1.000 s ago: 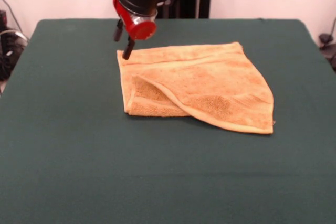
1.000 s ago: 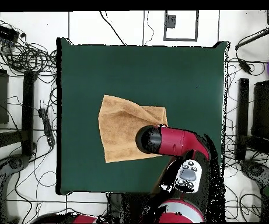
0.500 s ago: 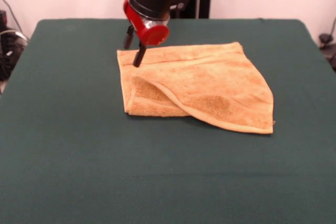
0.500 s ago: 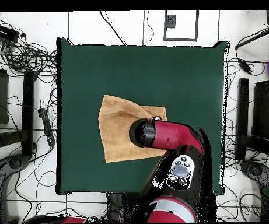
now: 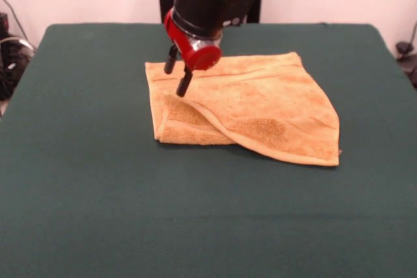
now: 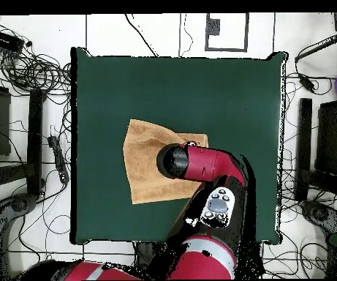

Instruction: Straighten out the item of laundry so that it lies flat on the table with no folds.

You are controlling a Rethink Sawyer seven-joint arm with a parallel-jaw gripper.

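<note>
Right now your red and black gripper (image 5: 177, 75) is hovering with its two dark fingers (image 5: 185, 83) spread apart, empty, over the far left part of the golden-tan terry towel (image 5: 260, 105), which is lying near the middle of the dark green cloth-topped table (image 5: 85, 180). You are risking a pinch through two layers, since a diagonal flap is covering the towel's near left portion; that would drag the whole bundle rather than open it. From the front you are seeing that fold clearly; overhead, the arm (image 6: 200, 162) is hiding part of it.
</note>
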